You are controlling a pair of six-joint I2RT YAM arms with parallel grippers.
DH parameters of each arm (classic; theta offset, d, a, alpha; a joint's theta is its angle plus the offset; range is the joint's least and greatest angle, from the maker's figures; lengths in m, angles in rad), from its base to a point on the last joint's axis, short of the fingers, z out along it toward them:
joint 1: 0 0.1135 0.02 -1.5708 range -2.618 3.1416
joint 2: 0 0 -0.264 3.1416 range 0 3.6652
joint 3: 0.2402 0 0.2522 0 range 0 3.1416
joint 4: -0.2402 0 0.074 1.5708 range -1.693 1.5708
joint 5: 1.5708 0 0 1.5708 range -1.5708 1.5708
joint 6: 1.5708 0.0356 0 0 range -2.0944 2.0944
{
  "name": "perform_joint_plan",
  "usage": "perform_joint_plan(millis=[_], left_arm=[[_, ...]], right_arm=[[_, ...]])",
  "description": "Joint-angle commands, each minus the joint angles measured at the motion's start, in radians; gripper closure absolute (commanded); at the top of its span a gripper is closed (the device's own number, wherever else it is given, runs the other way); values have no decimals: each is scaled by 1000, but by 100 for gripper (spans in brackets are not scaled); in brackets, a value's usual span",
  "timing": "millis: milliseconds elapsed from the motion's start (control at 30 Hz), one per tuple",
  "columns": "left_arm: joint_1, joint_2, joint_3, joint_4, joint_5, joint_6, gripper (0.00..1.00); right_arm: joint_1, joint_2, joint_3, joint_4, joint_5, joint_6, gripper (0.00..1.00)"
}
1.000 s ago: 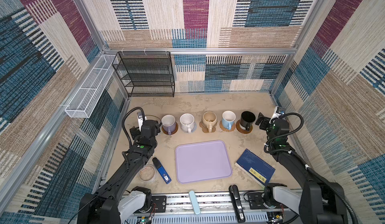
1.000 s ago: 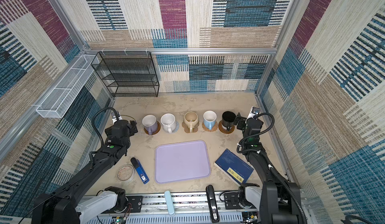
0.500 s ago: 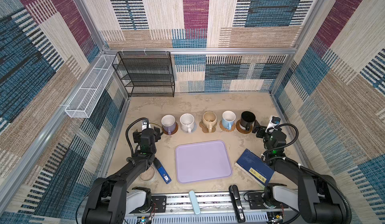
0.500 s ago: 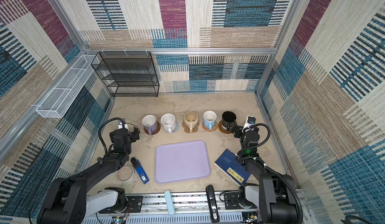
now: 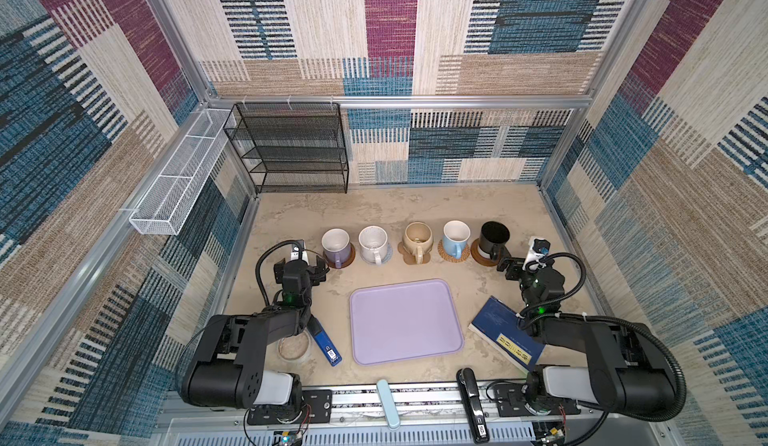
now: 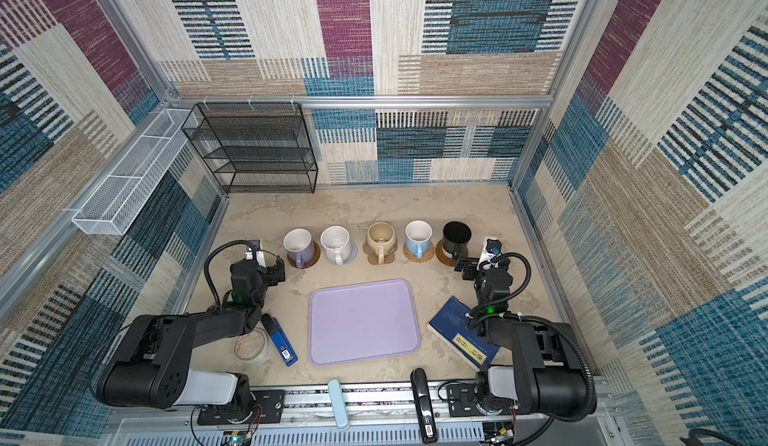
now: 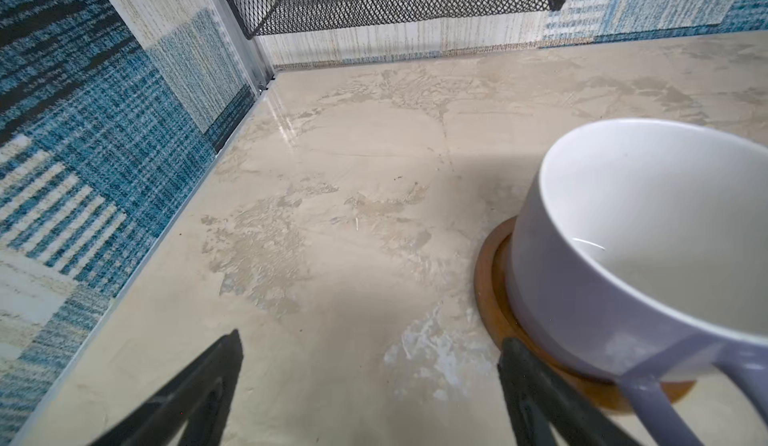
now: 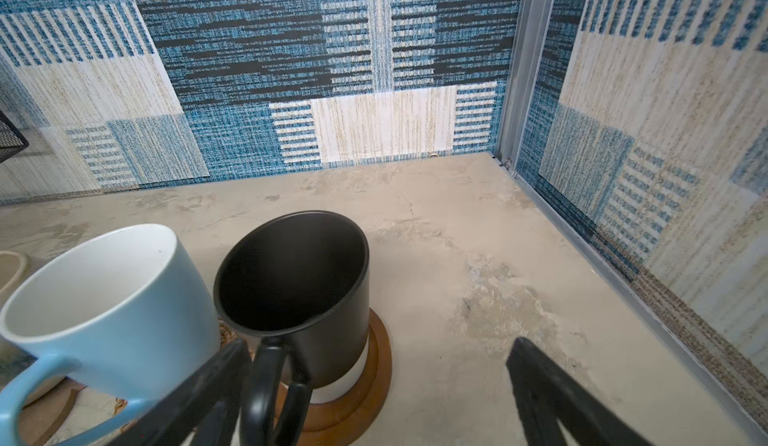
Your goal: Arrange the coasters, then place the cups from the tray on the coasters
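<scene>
In both top views the five cups [image 5: 417, 238] stood in a row across the middle of the frame, each on one of the coasters [image 5: 350, 257]. The tray [image 5: 405, 323] lay on the table [image 5: 415, 207] below them at lower centre. The left end effector [image 7: 372, 338] was spread wide over the table, just left of the lavender cup [image 5: 335, 245]. The right end effector [image 8: 379, 343] was likewise spread; one finger [image 8: 208, 381] sat beside the black cup [image 5: 493, 236], possibly touching its handle [image 8: 266, 381].

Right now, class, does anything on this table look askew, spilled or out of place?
Nothing stands out: five mugs stand upright in a row, each on its own coaster; the lavender tray lies flat and bare.
</scene>
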Motion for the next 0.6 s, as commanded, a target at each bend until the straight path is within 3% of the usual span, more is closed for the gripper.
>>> perform_joint_plan(millis=[0,200,267,367,567], left_arm=[[9,23,19,77,56,22,1],[62,105,25,139,129,-15,1],[87,78,53,34,163,-39,1],[103,97,41,95,184,-46,1],[112,105,85,16,238,-37,1]], right_arm=[[3,60,-6,159,-39,-11,1],[38,156,12,213,-33,-43,0],[38,197,14,252,-38,-47,0],[38,192,15,236,-38,-43,0],[37,192,14,239,-37,-44,0]])
